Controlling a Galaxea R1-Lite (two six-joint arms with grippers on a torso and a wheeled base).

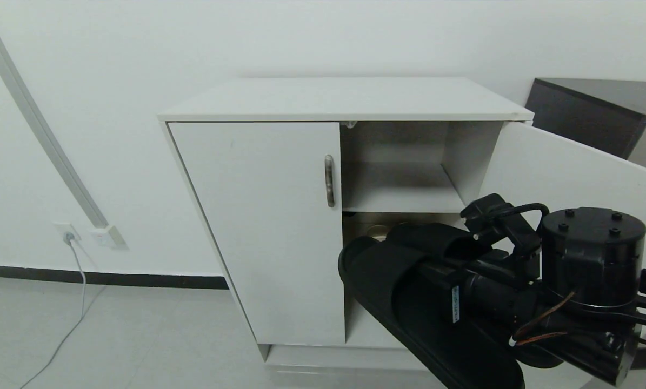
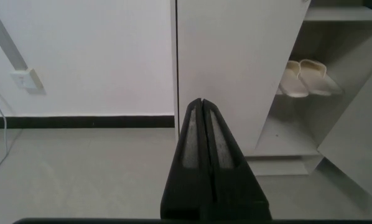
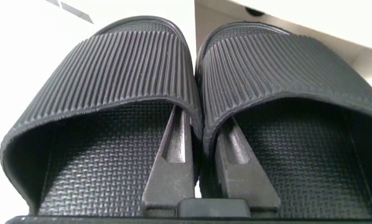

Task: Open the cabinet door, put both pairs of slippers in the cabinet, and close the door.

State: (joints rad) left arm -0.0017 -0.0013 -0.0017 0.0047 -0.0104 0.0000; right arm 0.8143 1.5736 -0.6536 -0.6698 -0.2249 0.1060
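Carrying the black slippers [image 1: 404, 281] to the cabinet [image 1: 344, 100] is, as I judge it, the step in hand. The right-hand door [image 1: 571, 167] stands swung open at 3 o'clock of the opening, while the left-hand door [image 1: 263, 227] is closed. A pale pair of slippers [image 2: 307, 78] already lies on the lower shelf inside, so I reckon the task is a little past halfway: this second pair must go in, then the door must be shut.

From the head camera the black pair sits at about 4 o'clock in my view. The toes point toward 10 o'clock and reach just in front of the lower compartment, with the pale pair peeking out at 1 o'clock of them.

My right gripper [image 3: 203, 118] is clamped on the black pair. One finger runs under each strap, and the two inner side walls are pinched together between them, soles down and toes leading. My left gripper [image 2: 202, 106] has its fingers pressed together with nothing between them. It hangs low, facing the closed door and the floor in front of it.

For the next move I would push the pair forward into the lower compartment. I would keep the soles level, steer clear of the closed door's edge, and set them down beside the pale pair rather than on it. Only then would I loosen the grip.
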